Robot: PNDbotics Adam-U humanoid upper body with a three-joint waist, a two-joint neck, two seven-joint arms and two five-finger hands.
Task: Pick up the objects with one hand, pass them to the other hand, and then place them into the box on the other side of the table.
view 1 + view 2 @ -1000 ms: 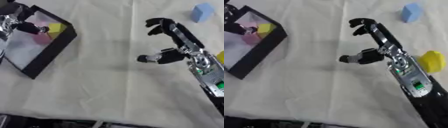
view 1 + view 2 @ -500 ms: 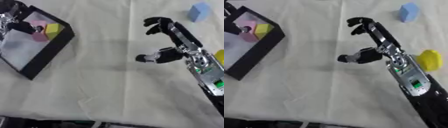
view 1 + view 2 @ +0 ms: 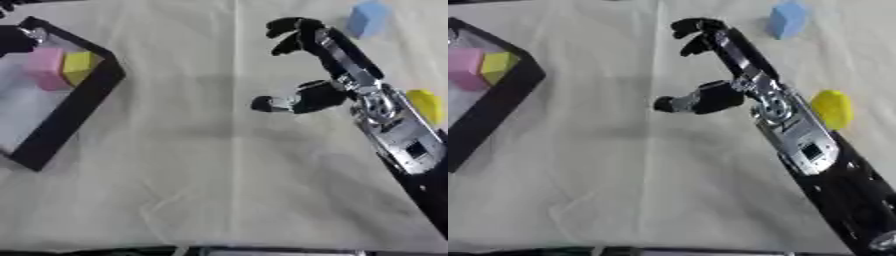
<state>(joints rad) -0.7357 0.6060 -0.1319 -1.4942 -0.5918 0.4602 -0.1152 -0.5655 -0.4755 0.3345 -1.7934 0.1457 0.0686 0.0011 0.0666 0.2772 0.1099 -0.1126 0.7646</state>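
A black box (image 3: 79,107) stands at the table's left, with a pink block (image 3: 45,67) and a yellow block (image 3: 77,67) lying side by side inside it. Only a dark part of my left hand (image 3: 12,40) shows at the box's far left corner, apart from the pink block. My right hand (image 3: 348,67) hovers over the middle right of the table, open, fingers relaxed and thumb out, holding nothing. A blue block (image 3: 367,17) lies beyond its fingertips at the far right. A yellow rounded object (image 3: 831,109) lies just right of the right wrist.
A cream cloth (image 3: 201,180) with creases covers the table. The table's near edge runs along the bottom of both views.
The pink block has left my left hand and now rests in the box beside the yellow block. The left hand has drawn back toward the upper left. The right hand has barely moved.
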